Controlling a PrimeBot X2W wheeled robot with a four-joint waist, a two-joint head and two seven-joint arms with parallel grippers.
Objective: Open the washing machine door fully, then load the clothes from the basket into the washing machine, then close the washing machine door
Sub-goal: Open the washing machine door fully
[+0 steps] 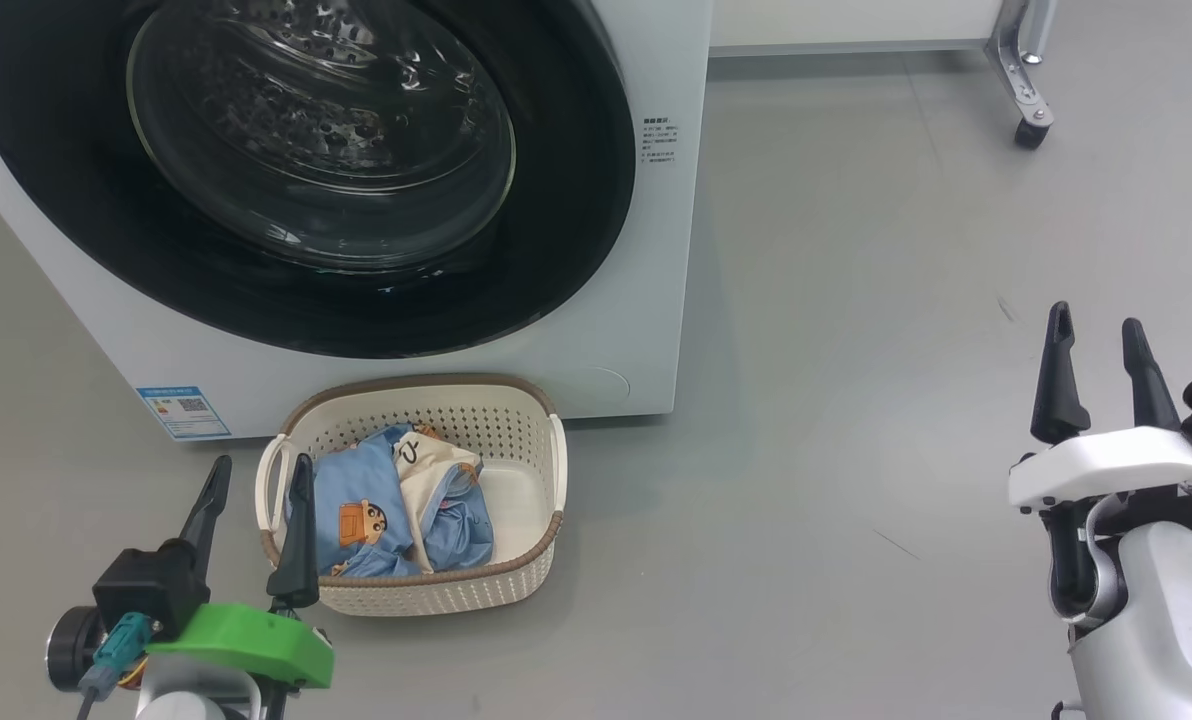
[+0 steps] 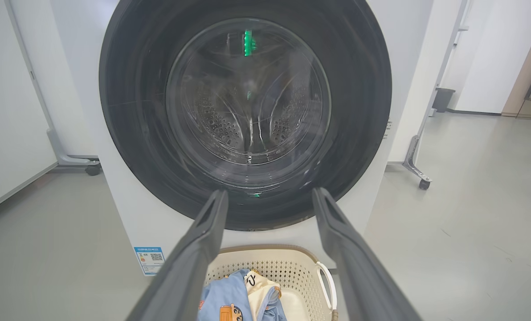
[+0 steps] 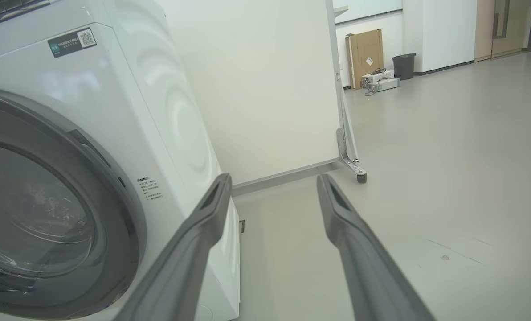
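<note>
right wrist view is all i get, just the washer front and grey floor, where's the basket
Observer: The basket sits on the floor close in front of the washing machine, below the shut washing machine door.
Operator: anything in it
Observer: Yes, the clothes are heaped towards its left side: light blue pieces with a cartoon print and a cream one. Its right end is bare.
Operator: where's the left arm
Observer: The left gripper hovers on the robot's side of the basket, by its left handle, with its fingers apart and nothing between them.
</note>
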